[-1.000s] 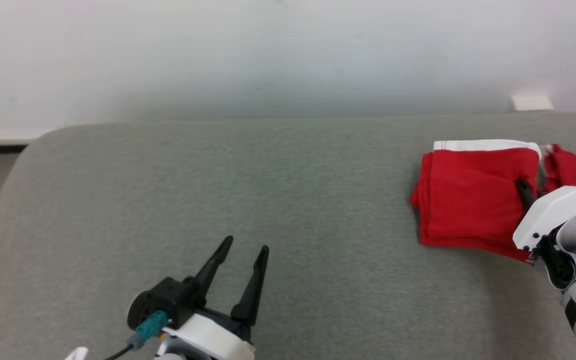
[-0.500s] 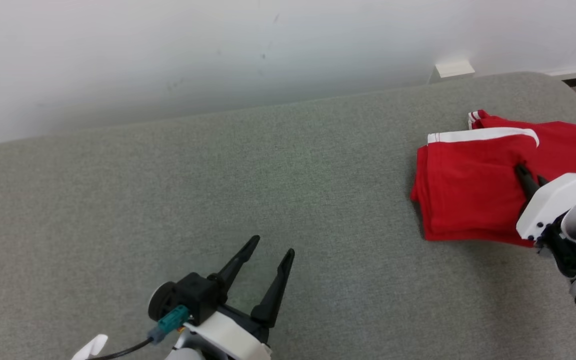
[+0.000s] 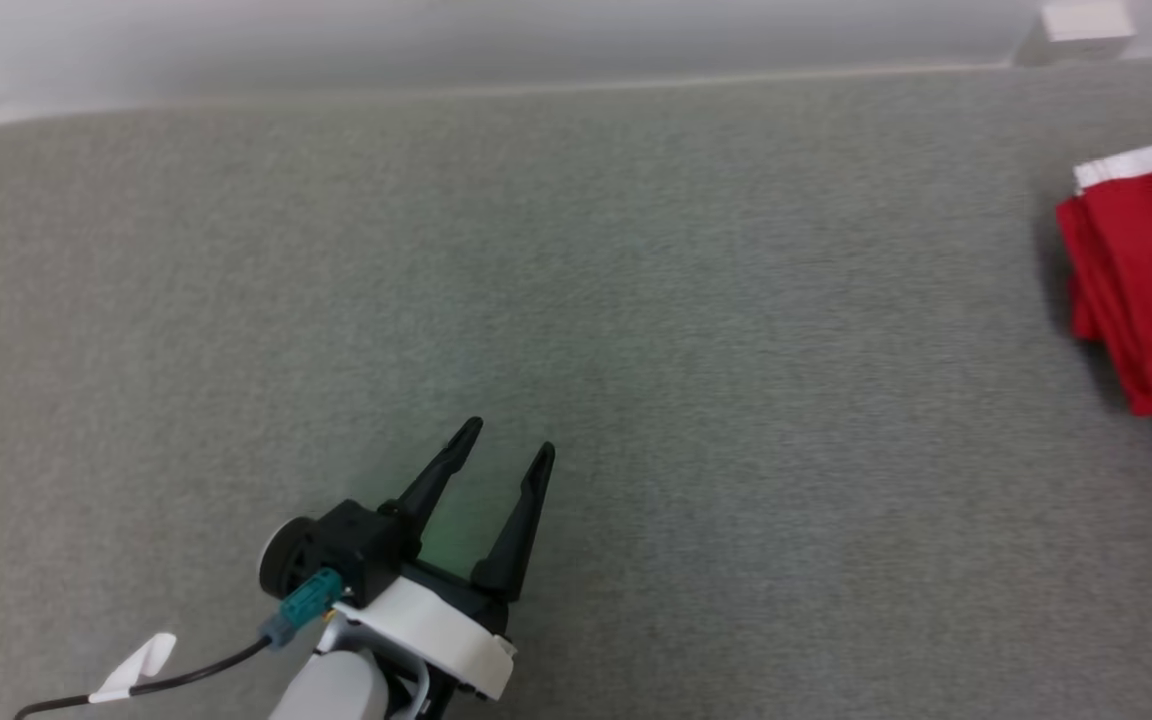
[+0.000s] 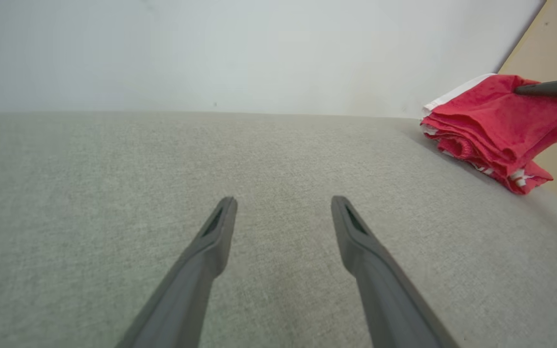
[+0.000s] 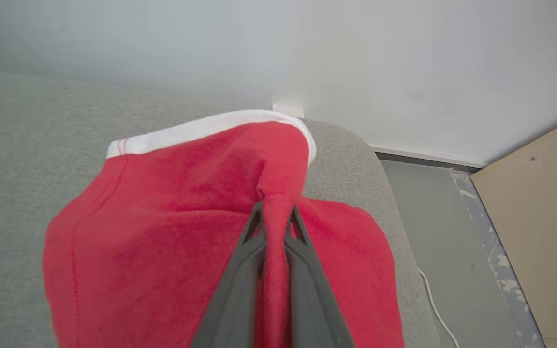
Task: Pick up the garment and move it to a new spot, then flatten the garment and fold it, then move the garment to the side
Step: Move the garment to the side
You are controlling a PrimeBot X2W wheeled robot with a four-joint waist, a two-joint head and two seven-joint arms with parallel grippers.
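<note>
Care: right pincer [image 5: 274, 208], clamped on red shorts [image 5: 162, 217], should lower them flat at cushion's [image 3: 736, 400] right edge; left pincer [image 3: 510, 435] gapes empty

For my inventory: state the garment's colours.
Garment: red with a white band, clearest in right wrist view.

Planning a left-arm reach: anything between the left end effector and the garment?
No, just bare cushion between the left end effector and the garment, in the head and left wrist views.
</note>
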